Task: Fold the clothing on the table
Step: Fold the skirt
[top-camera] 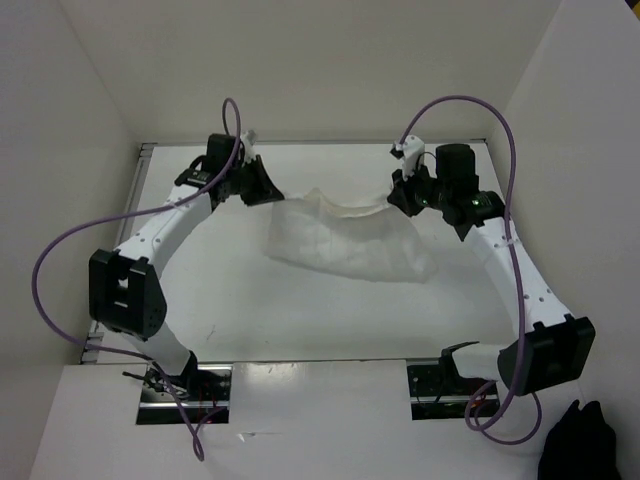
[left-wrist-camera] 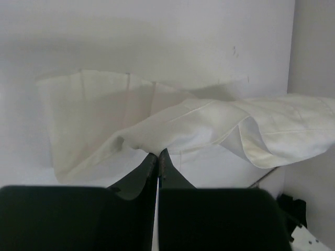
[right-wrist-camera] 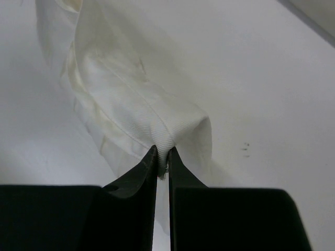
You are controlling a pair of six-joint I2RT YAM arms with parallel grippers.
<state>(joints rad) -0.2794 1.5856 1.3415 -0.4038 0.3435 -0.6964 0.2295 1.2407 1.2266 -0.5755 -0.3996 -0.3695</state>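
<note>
While its upper edge is stretched between the two hands, the clothing (top-camera: 345,240) hangs over the far half of the table (top-camera: 300,320). It is a thin white piece with faint ribbed stripes. The top edge sags in a shallow curve from one hand to the other, and the rest drapes toward the near side, with the lower right corner reaching furthest. From above I cannot tell whether the lower hem rests on the table or hangs just clear of it.

The left hand (top-camera: 268,190) has the upper left corner. In its wrist view the two dark fingers (left-wrist-camera: 144,170) are pressed together, with a thin edge of fabric caught at their tips. The right hand (top-camera: 398,197) has the upper right corner. Its fingers (right-wrist-camera: 144,170) are all but closed, pinching a rounded, bunched fold of the ribbed cloth between the tips.

Both arms bow outward from their bases at the near edge, and a purple cable (top-camera: 460,97) loops off each. White walls (top-camera: 300,60) stand at the far, left and right sides of the table.
</note>
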